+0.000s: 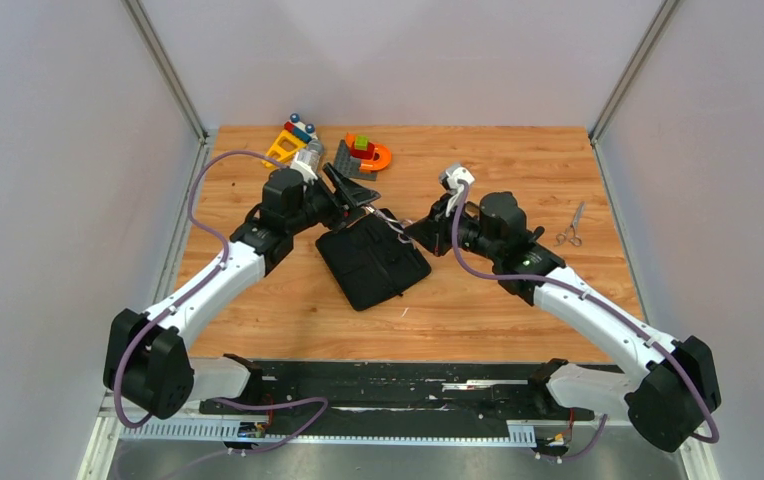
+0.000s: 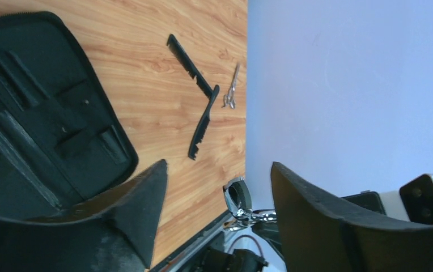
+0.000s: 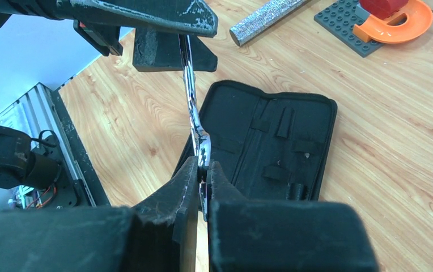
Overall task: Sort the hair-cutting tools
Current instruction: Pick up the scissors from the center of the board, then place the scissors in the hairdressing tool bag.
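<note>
- Your right gripper (image 3: 203, 171) is clamped on one end of a slim shiny silver metal tool (image 3: 193, 107). Its fingers cover that end, so you cannot tell what kind of tool it is.
- The tool's other end runs up between the fingers of your left gripper (image 2: 219, 165), whose jaws stand apart. In the left wrist view the metal sits in the gap, touching neither finger.
- From above, both grippers meet over the 12 o'clock corner of the open black zip case (image 1: 378, 268), and the tool is hard to make out there.
- The small silver ring-handled scissors (image 1: 570, 228) lie at 3 o'clock on the wooden surface (image 1: 478, 310), close to its right edge.
- A thin black toothed comb (image 2: 189, 62) and a black comb-like tool (image 2: 203, 127) show only in the left wrist view. Their ends touch in a V, just beside the scissors.
- A glittery grey cylinder (image 3: 265, 20) and colourful toy blocks (image 1: 363, 152) crowd 11 to 12 o'clock by the back edge. From above, your left arm covers part of the cylinder.
- Bare wood runs from 5 to 7 o'clock between the case and the near edge.
</note>
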`<action>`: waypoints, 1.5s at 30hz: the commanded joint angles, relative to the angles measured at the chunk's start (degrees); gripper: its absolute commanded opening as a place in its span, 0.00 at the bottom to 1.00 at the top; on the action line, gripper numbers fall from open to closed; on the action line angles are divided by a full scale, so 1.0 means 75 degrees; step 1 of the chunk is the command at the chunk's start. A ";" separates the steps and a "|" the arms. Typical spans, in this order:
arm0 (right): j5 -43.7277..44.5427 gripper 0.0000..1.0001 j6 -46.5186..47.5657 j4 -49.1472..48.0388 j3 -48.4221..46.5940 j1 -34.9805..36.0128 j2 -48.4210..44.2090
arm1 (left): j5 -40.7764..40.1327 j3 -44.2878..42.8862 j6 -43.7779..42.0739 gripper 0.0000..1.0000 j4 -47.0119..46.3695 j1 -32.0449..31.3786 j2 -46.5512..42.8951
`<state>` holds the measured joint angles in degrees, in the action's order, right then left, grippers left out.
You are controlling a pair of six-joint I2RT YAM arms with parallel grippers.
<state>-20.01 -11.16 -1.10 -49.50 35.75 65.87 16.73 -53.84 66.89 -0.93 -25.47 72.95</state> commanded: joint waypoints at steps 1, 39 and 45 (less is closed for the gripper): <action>0.0451 0.00 0.0332 -0.0345 -0.0097 0.0117 -0.0050 | -0.0198 -0.0353 0.0304 0.68 -0.0211 -0.0098 0.0048; -0.2541 0.00 -0.3728 0.0379 0.1590 -0.1857 0.0857 | -0.2569 0.0462 -0.2340 0.93 0.3388 0.0127 -0.1280; -0.2998 0.00 -0.4065 -0.0153 0.2196 -0.2149 0.1085 | -0.2382 0.1208 -0.2287 0.92 0.3436 0.0127 -0.1234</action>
<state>-36.16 -37.58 3.84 -35.44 20.93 73.89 -0.16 -48.01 51.68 22.63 -24.67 63.86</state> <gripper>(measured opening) 0.055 0.925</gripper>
